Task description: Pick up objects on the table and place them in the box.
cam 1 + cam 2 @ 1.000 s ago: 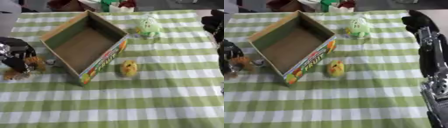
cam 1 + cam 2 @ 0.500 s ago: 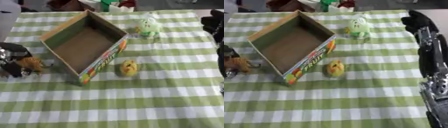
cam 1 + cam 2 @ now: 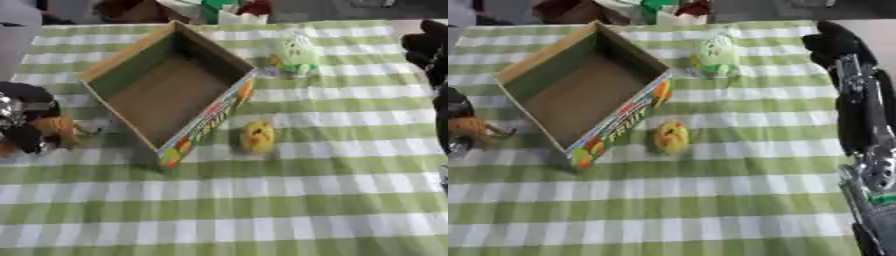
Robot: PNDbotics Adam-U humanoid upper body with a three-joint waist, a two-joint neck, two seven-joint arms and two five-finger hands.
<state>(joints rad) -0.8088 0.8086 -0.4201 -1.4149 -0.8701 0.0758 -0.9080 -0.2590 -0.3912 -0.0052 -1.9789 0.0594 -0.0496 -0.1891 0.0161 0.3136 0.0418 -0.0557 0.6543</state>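
Table (image 3: 262, 200): filling nearly the whole view, lying slightly askew. Tablecloth (image 3: 710, 210): green-and-white checked, covering the table to its far edge, lying flat and evenly lit. Far edge: blurred clutter (image 3: 219, 7) of green, white and dark red sitting just past the cloth. Floor (image 3: 772, 7): dark grey, showing beyond the table at upper right.
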